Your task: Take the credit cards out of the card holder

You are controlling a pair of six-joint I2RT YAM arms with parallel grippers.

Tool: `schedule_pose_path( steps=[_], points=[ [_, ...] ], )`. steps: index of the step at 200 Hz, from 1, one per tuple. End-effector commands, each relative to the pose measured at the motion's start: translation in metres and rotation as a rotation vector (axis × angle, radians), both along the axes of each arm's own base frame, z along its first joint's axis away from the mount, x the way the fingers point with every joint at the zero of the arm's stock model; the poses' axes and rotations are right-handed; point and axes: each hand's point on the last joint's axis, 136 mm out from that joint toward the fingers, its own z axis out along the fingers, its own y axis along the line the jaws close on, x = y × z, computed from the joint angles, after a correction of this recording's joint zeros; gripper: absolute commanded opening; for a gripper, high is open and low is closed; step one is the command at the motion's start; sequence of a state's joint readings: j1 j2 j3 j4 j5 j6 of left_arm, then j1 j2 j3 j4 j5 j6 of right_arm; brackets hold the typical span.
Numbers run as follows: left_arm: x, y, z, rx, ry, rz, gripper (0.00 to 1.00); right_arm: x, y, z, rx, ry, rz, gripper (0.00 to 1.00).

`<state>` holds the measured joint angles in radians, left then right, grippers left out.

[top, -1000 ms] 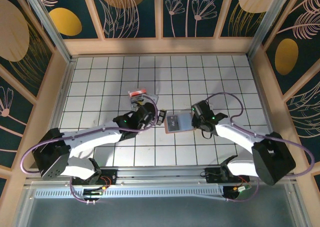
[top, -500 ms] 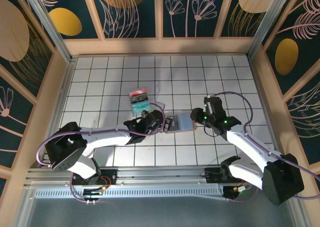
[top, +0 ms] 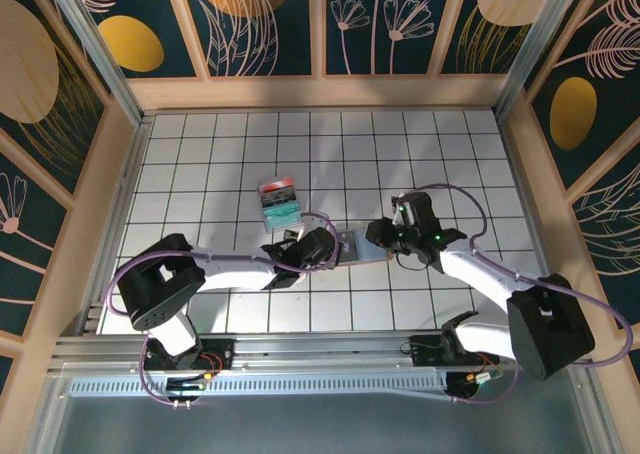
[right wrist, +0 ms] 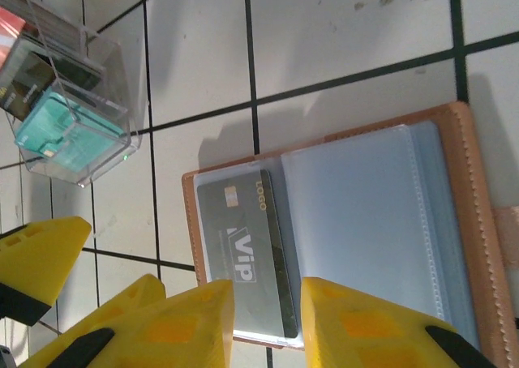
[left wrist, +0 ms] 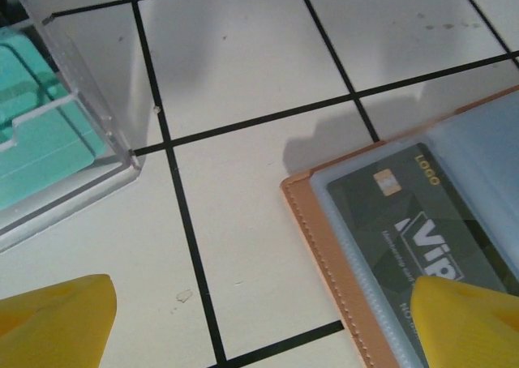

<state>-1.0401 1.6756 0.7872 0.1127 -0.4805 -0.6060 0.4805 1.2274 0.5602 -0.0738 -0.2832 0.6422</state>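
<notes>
Card holder (top: 362, 246) now flanked closer: left pincer (top: 336, 248), right pincer (top: 379, 236)

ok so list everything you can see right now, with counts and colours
card holder: one, blue-grey sleeves with tan border, lying open mid-table
credit card: one, dark grey marked VIP, tucked in a sleeve of the holder
clear box: one, red and teal contents, on the table apart from the holder
table: one, white tiles with black lines
left end effector: one, yellow fingers, open at the holder's corner
right end effector: one, yellow fingers, open at the holder's edge
</notes>
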Motion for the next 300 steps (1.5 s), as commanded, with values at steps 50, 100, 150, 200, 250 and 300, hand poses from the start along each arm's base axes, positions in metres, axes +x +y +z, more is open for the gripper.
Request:
schedule_pose_path(
  steps=[50,100,150,200,250,300],
  points=[
    [-0.001,0.003,-0.028,0.034,0.040,0.034,0.94,-0.010,0.031,-0.025,-0.050,0.061,0.097,0.29],
    [-0.005,0.006,-0.037,0.059,0.066,0.029,0.94,-0.012,0.038,-0.039,-0.064,0.094,0.115,0.28],
    [-0.005,0.008,-0.040,0.094,0.073,0.021,0.95,-0.014,0.036,-0.048,-0.076,0.112,0.111,0.28],
    [-0.007,0.006,-0.047,0.108,0.092,0.005,0.95,-0.015,0.045,-0.045,-0.027,0.103,0.140,0.24],
    [-0.007,0.005,-0.047,0.120,0.094,-0.005,0.96,-0.013,0.051,-0.034,0.008,0.084,0.160,0.21],
    [-0.008,0.008,-0.048,0.133,0.099,-0.005,0.93,-0.014,0.043,-0.035,0.039,0.084,0.142,0.22]
  ],
)
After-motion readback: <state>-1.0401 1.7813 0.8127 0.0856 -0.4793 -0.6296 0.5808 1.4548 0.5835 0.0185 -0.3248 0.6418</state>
